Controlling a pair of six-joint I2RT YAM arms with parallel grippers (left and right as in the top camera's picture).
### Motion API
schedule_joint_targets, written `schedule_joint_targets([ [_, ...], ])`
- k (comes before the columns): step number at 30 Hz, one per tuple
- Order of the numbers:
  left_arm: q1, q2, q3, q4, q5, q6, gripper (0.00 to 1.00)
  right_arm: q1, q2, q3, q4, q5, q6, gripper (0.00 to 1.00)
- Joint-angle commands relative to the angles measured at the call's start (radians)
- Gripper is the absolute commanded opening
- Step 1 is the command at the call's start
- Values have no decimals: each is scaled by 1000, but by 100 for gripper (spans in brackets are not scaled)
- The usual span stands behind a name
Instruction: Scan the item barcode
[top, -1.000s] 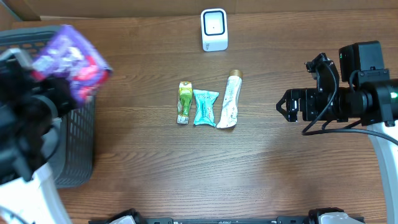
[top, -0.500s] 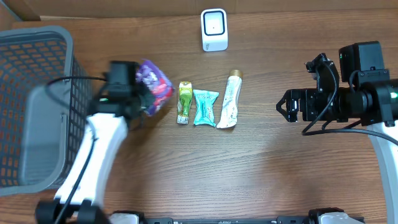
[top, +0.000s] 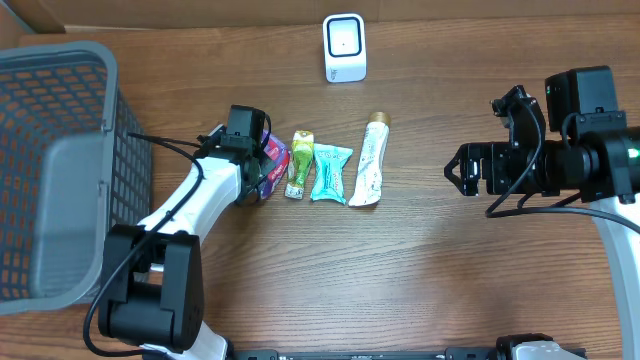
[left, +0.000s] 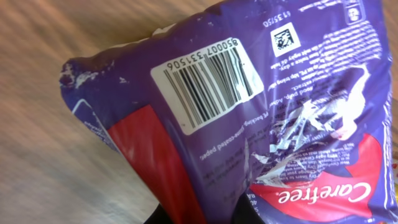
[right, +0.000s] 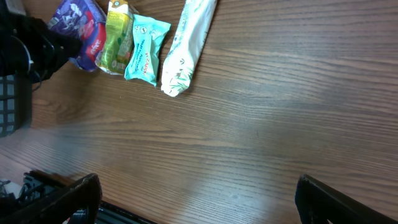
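Note:
A purple and red Carefree pack (top: 273, 166) sits low at the left end of a row of items, and my left gripper (top: 259, 174) is shut on it. In the left wrist view the pack (left: 267, 130) fills the frame with its white barcode label (left: 208, 84) facing the camera. The left gripper (left: 208, 218) pinches the pack's lower edge. The white scanner (top: 344, 47) stands at the back centre. My right gripper (top: 465, 170) hovers at the right, open with nothing in it; its fingers (right: 68, 194) frame bare wood.
A green packet (top: 297, 165), a teal packet (top: 330, 172) and a white tube (top: 368, 172) lie side by side right of the pack. A grey mesh basket (top: 60, 150) fills the left side.
My left arm swung the purple pack from above the basket rightward and down to the table beside the green packet. The right arm stayed still.

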Motion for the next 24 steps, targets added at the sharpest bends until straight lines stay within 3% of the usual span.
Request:
schedule_joint_targets([
  [1,-62,56,-8,6,158,45,4,5,-7,15,12,-10,2,100],
  [8,-135,56,-7,7,181,77,7,5,-7,15,17,-10,2,100],
  [13,-130,50,35,-18,169,196,38,5,-7,15,18,-10,18,100],
  [19,-85,-9,274,-266,49,266,51,5,32,15,22,-10,36,100],
  [24,-56,-73,529,-456,8,398,66,5,101,15,24,-11,-32,100],
])
